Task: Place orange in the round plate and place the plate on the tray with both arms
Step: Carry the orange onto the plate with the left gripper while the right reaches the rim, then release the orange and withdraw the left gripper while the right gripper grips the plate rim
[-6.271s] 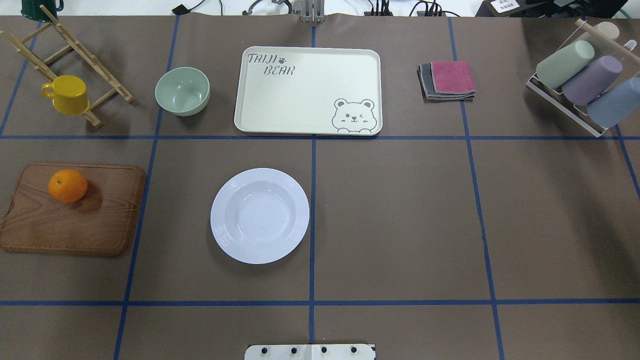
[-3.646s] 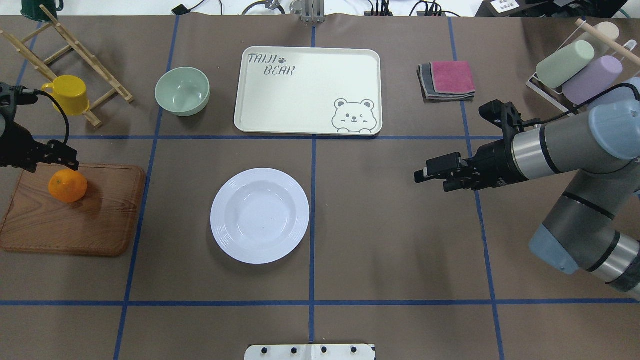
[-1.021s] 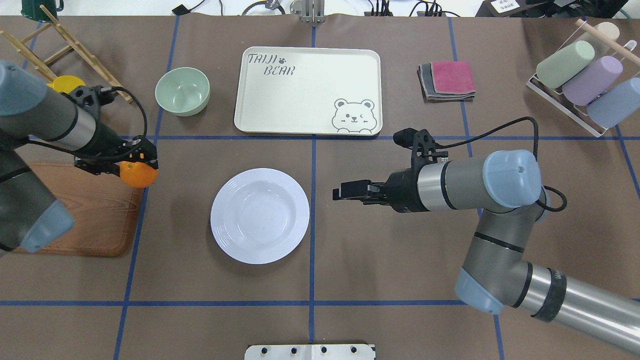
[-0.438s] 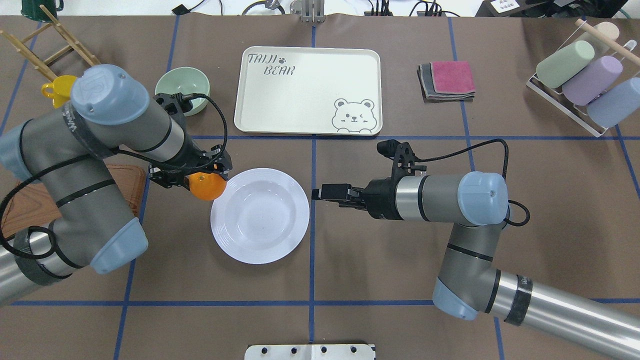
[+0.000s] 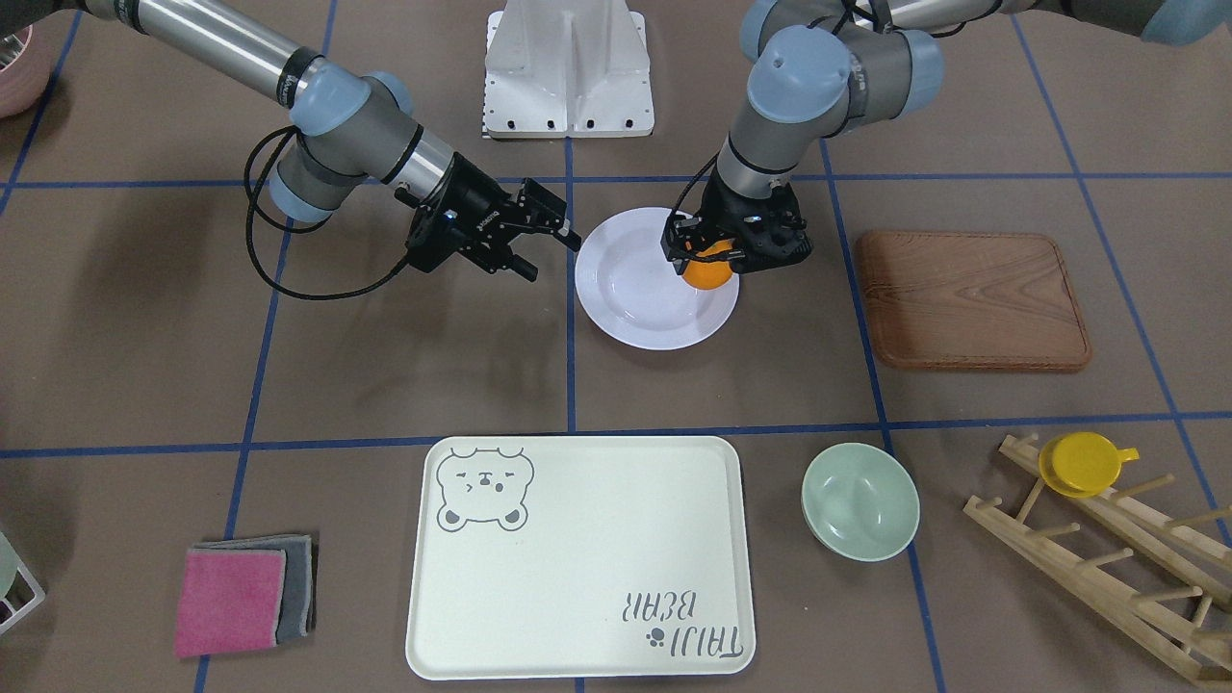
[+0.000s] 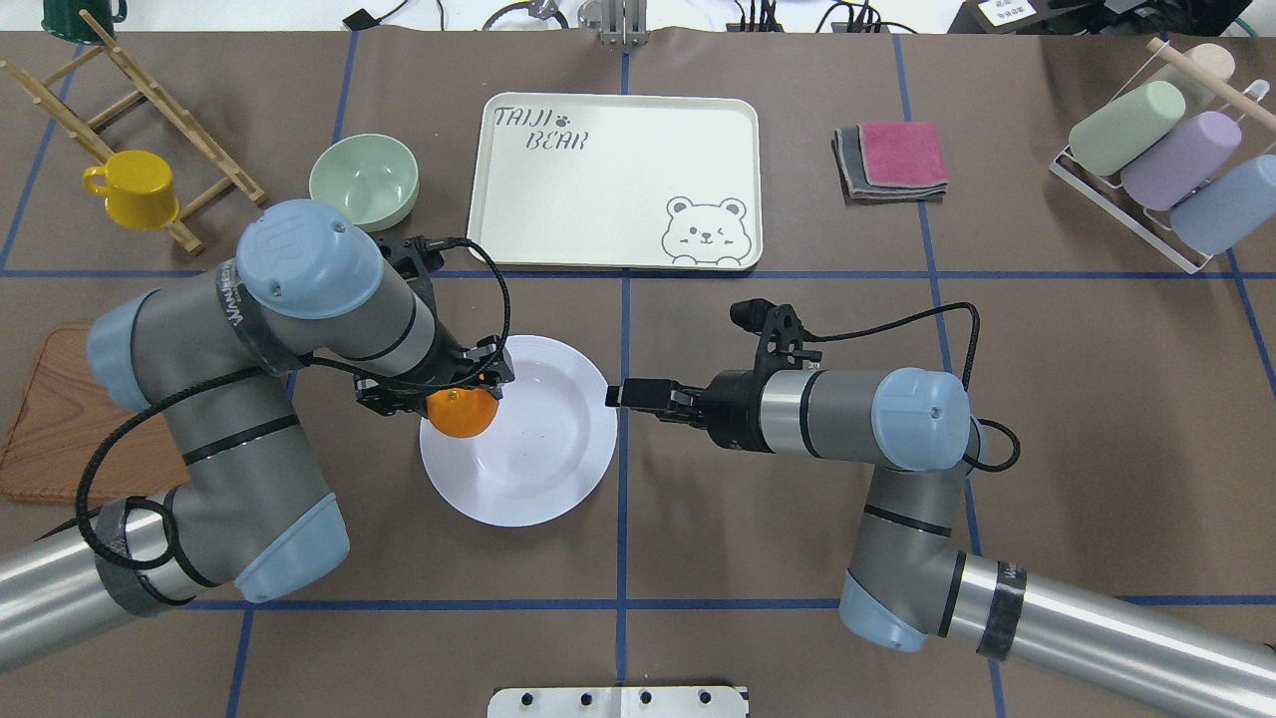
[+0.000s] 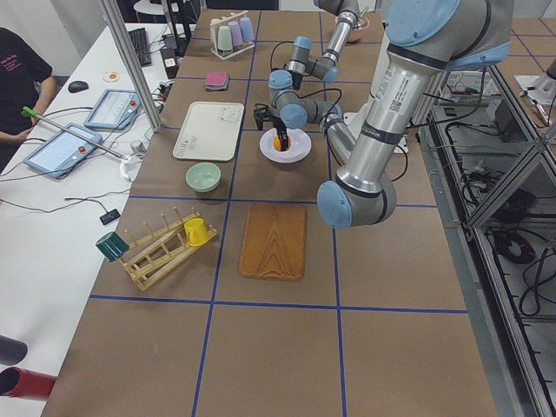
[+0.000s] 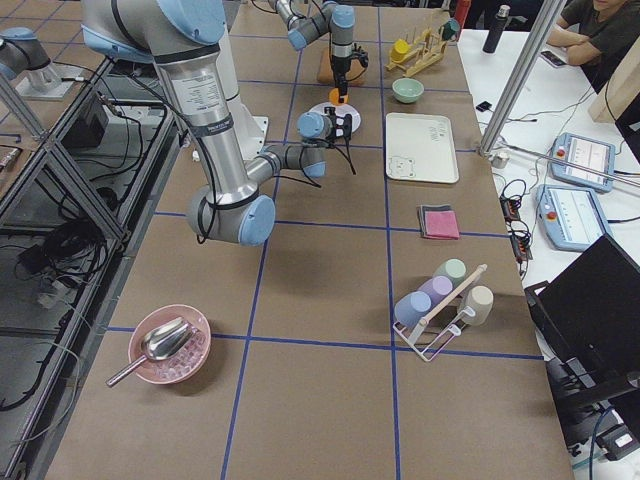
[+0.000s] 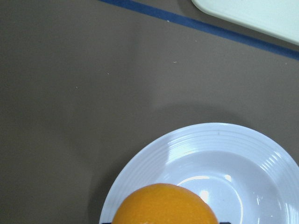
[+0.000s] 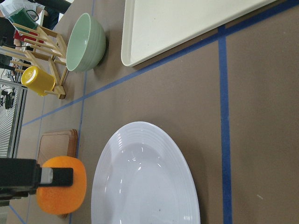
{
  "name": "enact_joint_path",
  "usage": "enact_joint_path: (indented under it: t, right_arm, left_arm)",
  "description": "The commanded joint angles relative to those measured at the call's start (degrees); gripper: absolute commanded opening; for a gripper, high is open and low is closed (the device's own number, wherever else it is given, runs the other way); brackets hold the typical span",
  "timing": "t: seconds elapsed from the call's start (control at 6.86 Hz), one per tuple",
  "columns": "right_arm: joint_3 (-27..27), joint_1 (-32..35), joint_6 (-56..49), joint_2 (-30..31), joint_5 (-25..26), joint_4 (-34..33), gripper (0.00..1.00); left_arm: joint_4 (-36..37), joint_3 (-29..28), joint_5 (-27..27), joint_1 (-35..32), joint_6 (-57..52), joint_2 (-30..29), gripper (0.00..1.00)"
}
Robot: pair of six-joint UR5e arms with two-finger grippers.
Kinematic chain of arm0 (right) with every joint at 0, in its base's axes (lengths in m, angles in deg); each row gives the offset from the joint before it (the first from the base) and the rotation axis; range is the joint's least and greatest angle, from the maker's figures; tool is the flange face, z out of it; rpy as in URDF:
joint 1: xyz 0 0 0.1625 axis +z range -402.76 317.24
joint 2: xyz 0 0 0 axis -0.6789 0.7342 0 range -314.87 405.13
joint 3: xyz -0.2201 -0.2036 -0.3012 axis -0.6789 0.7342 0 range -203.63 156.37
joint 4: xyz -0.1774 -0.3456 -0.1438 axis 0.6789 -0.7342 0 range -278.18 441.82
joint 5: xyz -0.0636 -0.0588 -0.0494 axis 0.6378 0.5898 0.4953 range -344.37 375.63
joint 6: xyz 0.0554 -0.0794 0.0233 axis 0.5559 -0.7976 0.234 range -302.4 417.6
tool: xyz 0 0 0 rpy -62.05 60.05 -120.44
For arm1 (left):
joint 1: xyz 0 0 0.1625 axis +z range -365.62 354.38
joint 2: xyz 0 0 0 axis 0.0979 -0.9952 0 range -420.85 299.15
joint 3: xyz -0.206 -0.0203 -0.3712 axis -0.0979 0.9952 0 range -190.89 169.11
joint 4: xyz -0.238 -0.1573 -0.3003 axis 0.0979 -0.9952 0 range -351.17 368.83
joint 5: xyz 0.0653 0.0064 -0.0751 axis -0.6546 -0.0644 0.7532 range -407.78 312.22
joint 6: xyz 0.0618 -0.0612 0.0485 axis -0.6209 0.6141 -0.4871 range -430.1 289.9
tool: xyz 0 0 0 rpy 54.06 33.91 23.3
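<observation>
Beside the tray (image 6: 618, 179), a bowl (image 6: 363, 181).

I get bright, even light from overhead in every view. Shadows on the table (image 6: 797, 499) are faint and soft-edged. The plate (image 9: 224, 158) throws small white glints in both wrist views. The orange (image 9: 164, 205) sits close to the left wrist lens and looks slightly soft. Both side views are wide-angle, and far things in them are too small to read.
</observation>
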Motion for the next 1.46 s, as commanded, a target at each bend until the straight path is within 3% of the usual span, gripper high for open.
enact_joint_path:
  t: [0.0,0.15,0.58,1.02,1.17,1.31]
  right_arm:
    - [0.6,-1.19,0.06,-0.51,2.11,-0.13,0.92]
    - [0.86,-1.89,0.14,-0.77,3.08,-0.22,0.92]
    - [3.15,-2.42,3.38,-2.79,3.09,-0.22,0.91]
    - [6.83,-3.91,3.4,-5.33,3.18,-0.22,0.9]
    - [7.1,-4.09,3.4,-6.04,3.61,-0.31,0.89]
    - [7.19,-4.36,3.4,-6.22,3.97,-0.31,0.8]
  left_arm:
    - [-0.24,-1.52,-0.46,0.73,0.88,-1.5,0.88]
    - [-0.32,-1.52,-0.55,0.73,0.88,-1.23,0.98]
    - [-0.33,1.54,-0.2,-0.75,-0.08,0.43,0.98]
    - [0.2,7.96,0.42,-6.11,-8.23,7.11,0.98]
    - [0.2,7.97,3.99,-8.56,-10.26,7.99,0.98]
    - [0.11,7.97,8.81,-12.59,-12.89,9.22,0.98]
